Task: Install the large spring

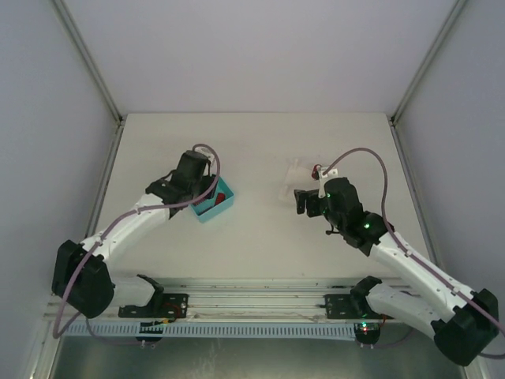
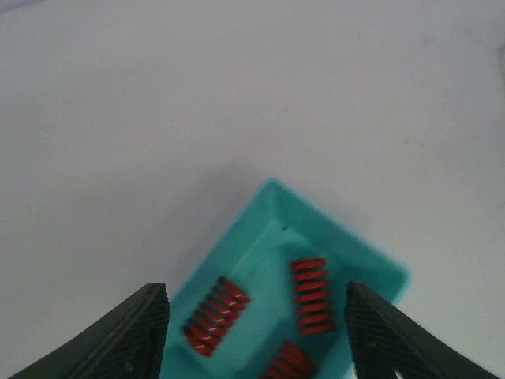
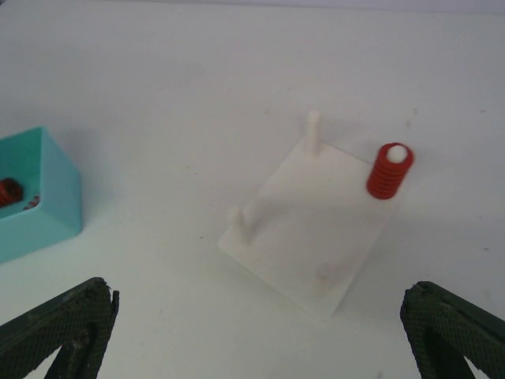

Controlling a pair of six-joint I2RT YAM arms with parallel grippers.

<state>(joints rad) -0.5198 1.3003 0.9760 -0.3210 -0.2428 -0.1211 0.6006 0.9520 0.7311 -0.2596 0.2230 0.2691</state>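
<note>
From above, our left gripper (image 1: 205,192) hangs over the teal bin (image 1: 223,204), and our right gripper (image 1: 302,200) is beside the white plate (image 1: 293,181). At our left wrist, jaws are apart and empty above three red springs (image 2: 313,294). At our right wrist, jaws are wide and empty; one mounted spring (image 3: 389,171) sits on a plate peg.

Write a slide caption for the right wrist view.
Open right gripper faces a white peg plate with one red spring seated; teal bin at left.

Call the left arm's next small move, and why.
Probably lower the left gripper into the teal plastic bin onto one red coil spring: its jaws stand open above them, holding nothing, and the white peg plate shows bare pegs.
</note>
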